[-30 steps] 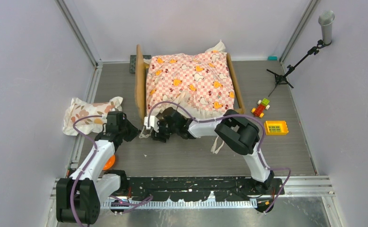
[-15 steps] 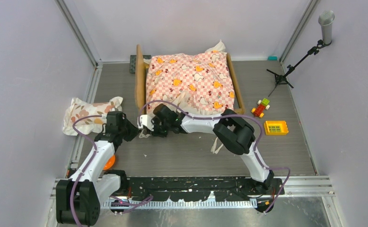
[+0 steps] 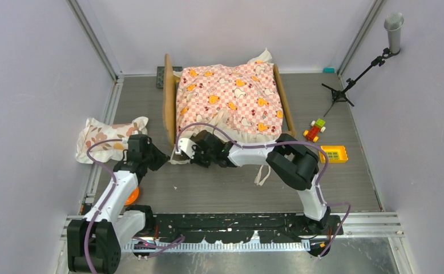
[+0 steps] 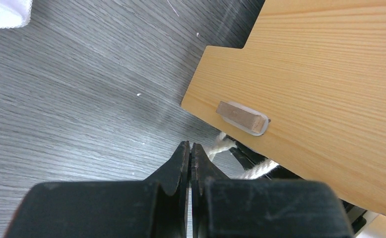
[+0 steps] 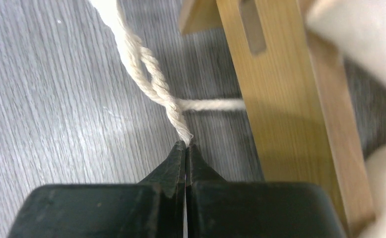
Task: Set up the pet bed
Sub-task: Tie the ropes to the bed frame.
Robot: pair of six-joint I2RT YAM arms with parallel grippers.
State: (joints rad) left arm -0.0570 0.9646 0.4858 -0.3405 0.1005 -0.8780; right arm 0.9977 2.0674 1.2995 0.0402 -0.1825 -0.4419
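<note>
The pet bed [image 3: 169, 100] stands at the back middle, its tan wooden frame covered by a pink-checkered sheet [image 3: 231, 97]. At its near-left corner my right gripper [image 3: 183, 153] is shut on the frayed end of a white twisted cord [image 5: 149, 74], which runs to the wooden frame [image 5: 285, 99]. My right gripper [image 5: 186, 145] pinches only the cord's tip. My left gripper [image 3: 161, 156] is just left of that corner. In the left wrist view my left gripper [image 4: 190, 147] is shut on the cord, close below the wooden headboard [image 4: 325, 74].
A floral pillow [image 3: 107, 137] lies left of the bed. Another white tie [image 3: 261, 174] trails on the floor by the bed's near edge. A toy car [image 3: 315, 130], a yellow box [image 3: 333, 153] and a microphone stand [image 3: 351, 83] sit to the right. An orange object [image 3: 132, 197] lies under the left arm.
My right gripper has closed from open onto the cord end beside the bed's near-left corner. The left arm has barely moved.
</note>
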